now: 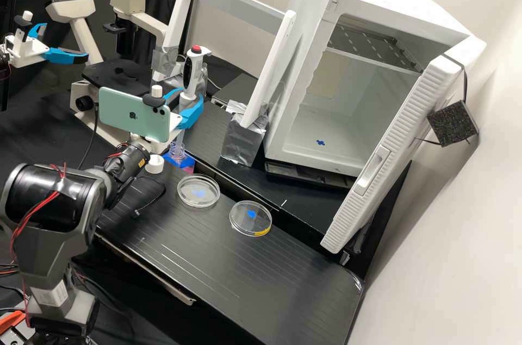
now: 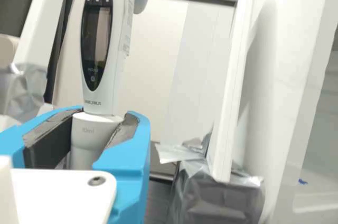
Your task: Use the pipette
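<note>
One pipette (image 2: pixel 120 71): pale grey-white, nearly upright, held above the far left part of the counter (image 1: pixel 239 274)
Top button: red
Front panel: dark oval, with a screen and a row of small buttons above it
Lower body: white collar leading down to a slimmer, translucent part
Print: small lettering beneath the panel, a marking on the collar, a pale sticker (image 2: pixel 128 20) along the side
End effector (image 1: pixel 185 106): closed to the width of the collar, its blue fingers gripping the pipette from both sides
Clear vessel (image 1: pixel 176 150): below the pipette, in a blue holder (image 1: pixel 188 162)
White cap (image 1: pixel 155 164): on the counter, just left of and nearer than the vessel
Petri dishes: one clear dish (image 1: pixel 198 201) right of the cap, another (image 1: pixel 263 217) farther right and nearer, with yellow on its rim; blue marks show at both
White frame (image 1: pixel 234 2): beyond the pipette, its right foot in a foil-wrapped block (image 1: pixel 239 144)
White cabinet (image 1: pixel 296 57): far right, door (image 1: pixel 389 155) open, metal shelf inside
Microscope (image 1: pixel 81 30): far left
</note>
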